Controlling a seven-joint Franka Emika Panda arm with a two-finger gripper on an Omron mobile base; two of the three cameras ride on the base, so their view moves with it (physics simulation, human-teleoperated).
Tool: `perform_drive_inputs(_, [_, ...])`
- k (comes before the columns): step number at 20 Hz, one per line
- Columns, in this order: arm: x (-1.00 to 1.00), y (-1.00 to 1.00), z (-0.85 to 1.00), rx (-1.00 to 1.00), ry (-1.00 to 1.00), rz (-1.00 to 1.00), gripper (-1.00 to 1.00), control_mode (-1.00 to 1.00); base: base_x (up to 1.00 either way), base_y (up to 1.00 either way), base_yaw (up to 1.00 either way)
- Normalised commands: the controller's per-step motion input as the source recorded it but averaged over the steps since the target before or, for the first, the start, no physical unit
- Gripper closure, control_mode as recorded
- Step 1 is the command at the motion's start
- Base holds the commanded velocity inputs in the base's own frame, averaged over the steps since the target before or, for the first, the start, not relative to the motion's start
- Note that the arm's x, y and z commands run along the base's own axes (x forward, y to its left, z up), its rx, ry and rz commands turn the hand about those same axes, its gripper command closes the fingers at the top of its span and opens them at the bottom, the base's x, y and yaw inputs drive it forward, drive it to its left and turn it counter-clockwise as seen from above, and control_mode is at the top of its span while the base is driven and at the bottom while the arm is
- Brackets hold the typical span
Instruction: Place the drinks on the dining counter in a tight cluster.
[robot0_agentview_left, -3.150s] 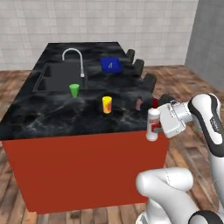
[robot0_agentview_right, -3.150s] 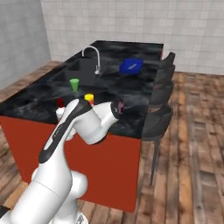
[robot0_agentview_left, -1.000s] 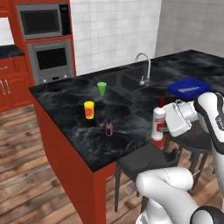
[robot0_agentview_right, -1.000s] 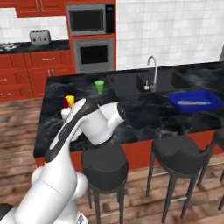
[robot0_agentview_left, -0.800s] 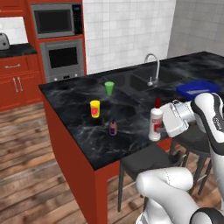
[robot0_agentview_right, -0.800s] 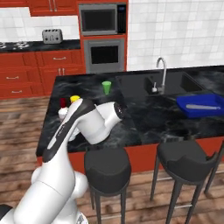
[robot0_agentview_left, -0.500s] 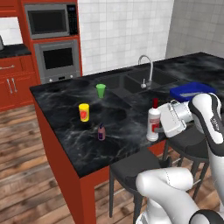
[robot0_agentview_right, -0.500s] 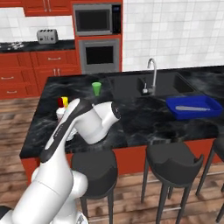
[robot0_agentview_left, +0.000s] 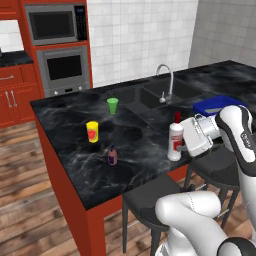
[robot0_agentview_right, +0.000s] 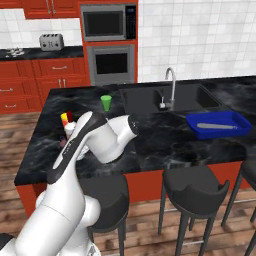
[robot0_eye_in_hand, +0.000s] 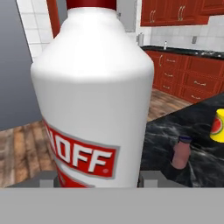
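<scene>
On the black marbled counter (robot0_agentview_left: 75, 125), going left to right in the left base view, stand the yellow cup (robot0_agentview_left: 92, 131), the green cup (robot0_agentview_left: 113, 105) farther back, and the short purple bottle (robot0_agentview_left: 112, 155) near the front edge. Right of these the white bottle (robot0_agentview_left: 175, 141) with its red cap stands upright in the pincer (robot0_agentview_left: 184, 143), over the counter's near edge by the sink (robot0_agentview_left: 150, 95) and faucet (robot0_agentview_left: 165, 80).

The purple bottle lies well apart from the pincer, to its left. In the hand view the white bottle (robot0_eye_in_hand: 94, 96) fills the frame between the finger tips, with the purple bottle (robot0_eye_in_hand: 180, 153) and the yellow cup (robot0_eye_in_hand: 216, 126) beyond it on the right.

Against the frame half a second ago the whole scene has shifted, so the base has moved; the white bottle sits in the pincer as before.

The pincer is pinched on the white bottle's lower body, its fingers against both sides. In the right base view the arm hides most of it; only the bottle's red cap (robot0_agentview_right: 69, 116) and a bit of its white body show.

The clear bottle with the teal cap cannot be made out in any view.
</scene>
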Motion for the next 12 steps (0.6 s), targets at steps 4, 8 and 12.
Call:
perform_drive_inputs(4, [0.00,0.00,0.00,0.00,0.00,0.00,1.00,1.00,0.00,0.00,0.00])
perform_drive_inputs(8, [0.00,0.00,0.00,0.00,0.00,0.00,1.00,1.00,0.00,0.00,0.00])
perform_drive_inputs(12, [0.37,-0.01,0.00,0.00,0.02,0.02,1.00,-1.00,0.00,0.00,0.00])
